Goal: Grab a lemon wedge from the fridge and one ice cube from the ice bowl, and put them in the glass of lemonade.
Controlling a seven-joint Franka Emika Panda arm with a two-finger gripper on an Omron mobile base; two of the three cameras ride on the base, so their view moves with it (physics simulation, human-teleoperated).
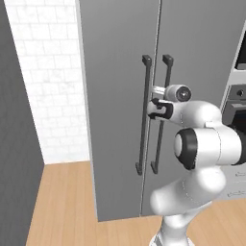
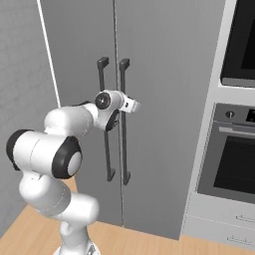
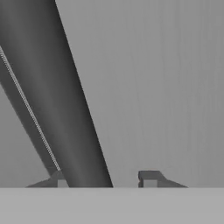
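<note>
The fridge is a tall grey two-door unit with both doors closed. Two dark vertical bar handles stand side by side at the seam. My gripper reaches to the right-hand handle at about mid height. In the hand view the dark bar runs between my fingertips. One fingertip is against the bar, and a gap shows between the bar and the other. The lemon wedge, the ice bowl and the glass of lemonade are out of view.
A black-fronted oven column stands right of the fridge. A white tiled wall and a dark grey wall lie to its left. Wooden floor runs in front.
</note>
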